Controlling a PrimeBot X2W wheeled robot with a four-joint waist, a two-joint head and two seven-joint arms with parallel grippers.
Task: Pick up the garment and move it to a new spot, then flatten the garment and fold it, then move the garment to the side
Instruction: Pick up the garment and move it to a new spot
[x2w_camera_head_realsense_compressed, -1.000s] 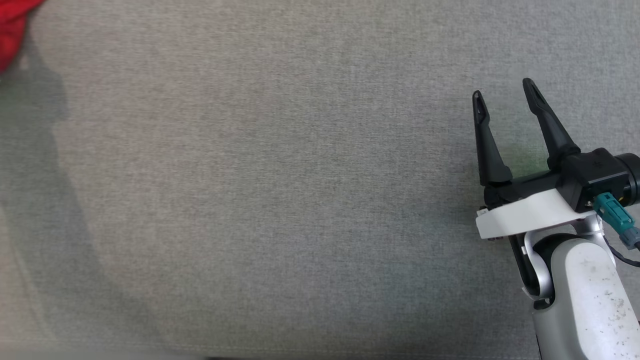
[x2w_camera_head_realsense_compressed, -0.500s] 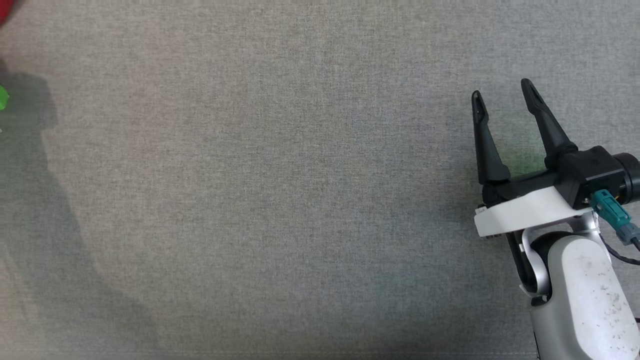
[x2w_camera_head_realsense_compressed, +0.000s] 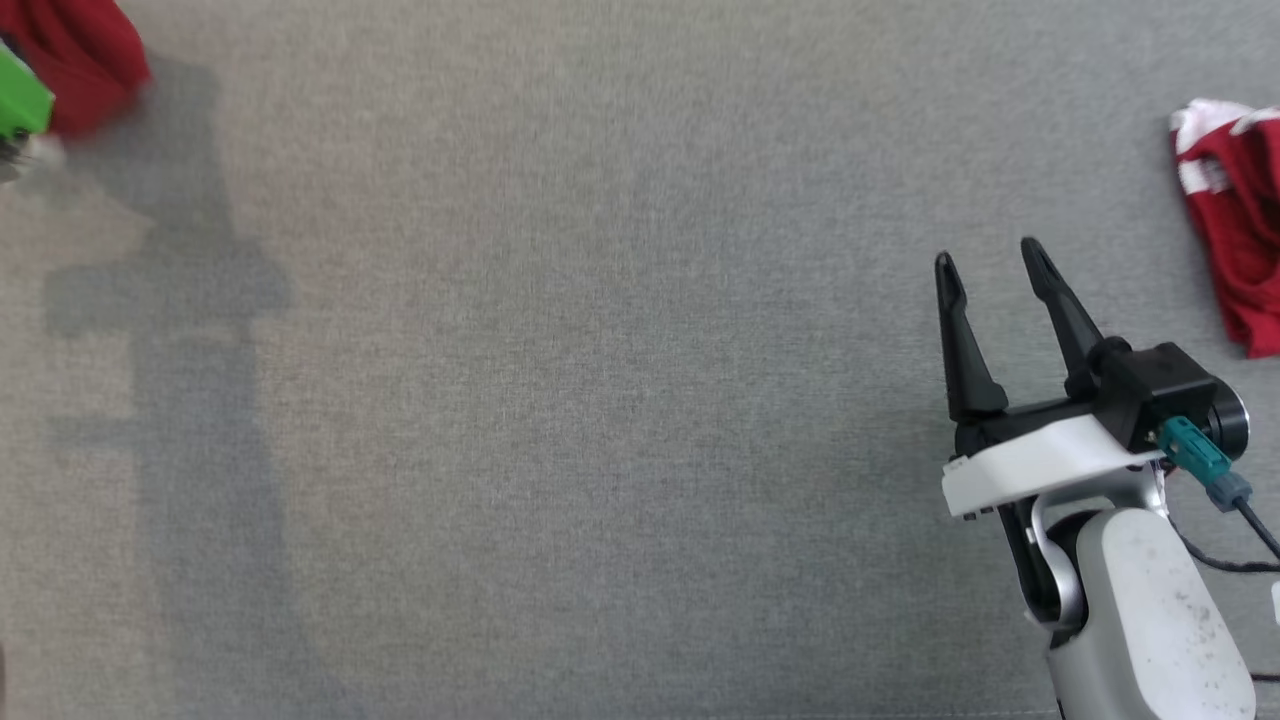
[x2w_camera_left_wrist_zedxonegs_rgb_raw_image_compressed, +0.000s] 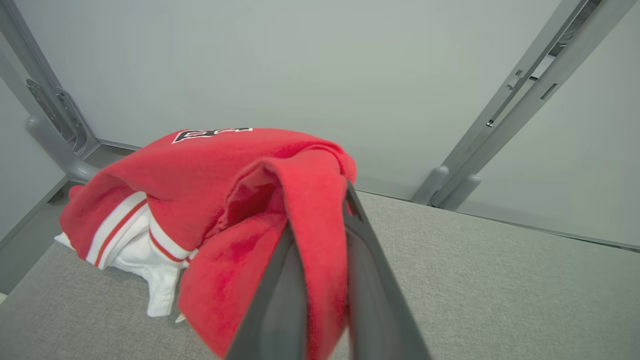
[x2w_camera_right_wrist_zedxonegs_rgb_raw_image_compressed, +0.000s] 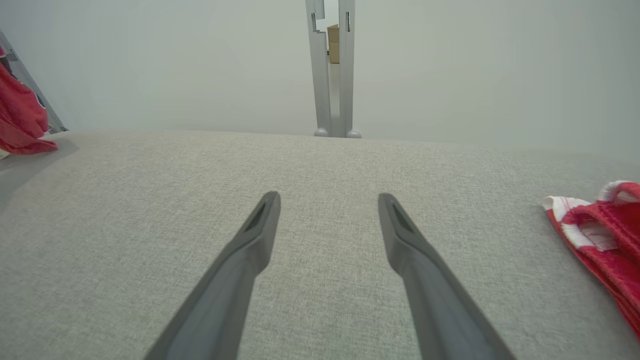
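- Pinching a fold of red cloth, the left gripper has its two dark fingers almost closed, with only the thickness of the garment between them.
- Cloth passes between both fingers and spreads to the left. The fold is lifted, while the rest of the garment lies heaped on the grey fabric tabletop.
- The heap sits at the tabletop's far left corner, close to a grey frame post.
- Gripping a single raised fold looks meant to let the bulk hang free once lifted, so the first step, carrying it to a new spot, seems to be in hand.
- The garment is bunched, so its long axis is hard to judge. It appears to run from the pinched fold down and away to a white-striped cuff resting on the tabletop. A black-and-white crest lies on the top of the heap, on the side away from the fingers.
- A green block shows beside the garment at the head view's left edge, possibly part of the left arm.
- The right gripper hovers over the tabletop's near right area, fingers spread wide and holding nothing, probably kept clear until flattening.
- A second red garment lies at the tabletop's right edge, apart from that gripper.
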